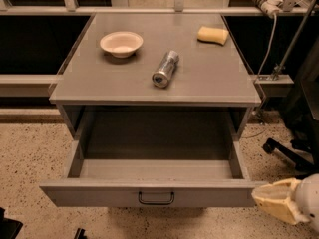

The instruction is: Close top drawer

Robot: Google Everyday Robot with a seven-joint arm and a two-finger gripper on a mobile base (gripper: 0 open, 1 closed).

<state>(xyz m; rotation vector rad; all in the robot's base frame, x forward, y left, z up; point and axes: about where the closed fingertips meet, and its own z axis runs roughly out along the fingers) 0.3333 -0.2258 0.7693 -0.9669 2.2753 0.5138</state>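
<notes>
Drawer [99,195] stands pulled fully out from under the cabinet [199,73] top, nothing inside. No closing done, so the whole push is left. My gripper [260,199] is low right, just beside the front's right corner, fingers together and holding nothing. Bowl [121,43], can [165,68] and sponge [213,35] sit on top, clear of the slide.

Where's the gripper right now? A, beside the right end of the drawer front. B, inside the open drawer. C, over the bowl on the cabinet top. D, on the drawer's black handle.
A: the gripper sits low at the picture's right edge, just beside the right end of the pulled-out top drawer front, clear of the handle.
</notes>
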